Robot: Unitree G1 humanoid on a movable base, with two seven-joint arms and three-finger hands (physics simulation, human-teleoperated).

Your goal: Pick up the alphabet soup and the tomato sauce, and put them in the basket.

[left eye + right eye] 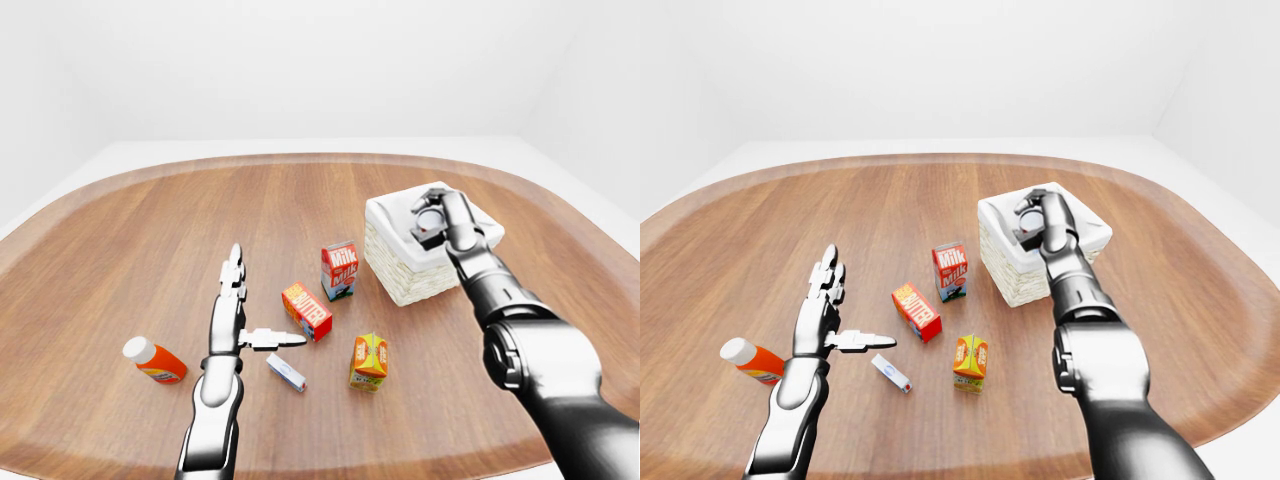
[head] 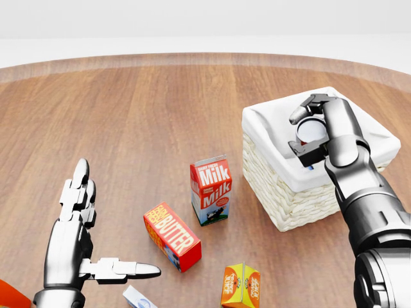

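Note:
My right hand (image 2: 306, 133) hovers over the white-lined wicker basket (image 2: 277, 192) at the right of the head view. Its fingers are shut round a small can (image 2: 311, 131), of which only the white, red-rimmed top shows; I cannot read its label. A bit of blue (image 2: 310, 167) shows in the basket below the hand, too hidden to identify. My left hand (image 2: 109, 224) is open at the lower left, fingers spread flat above the table, holding nothing.
A milk carton (image 2: 210, 189) stands left of the basket. A butter box (image 2: 172, 236), an orange juice carton (image 2: 241, 285) and a small white-blue box (image 1: 286, 371) lie nearer me. An orange bottle with a white cap (image 1: 155, 362) lies at the far left.

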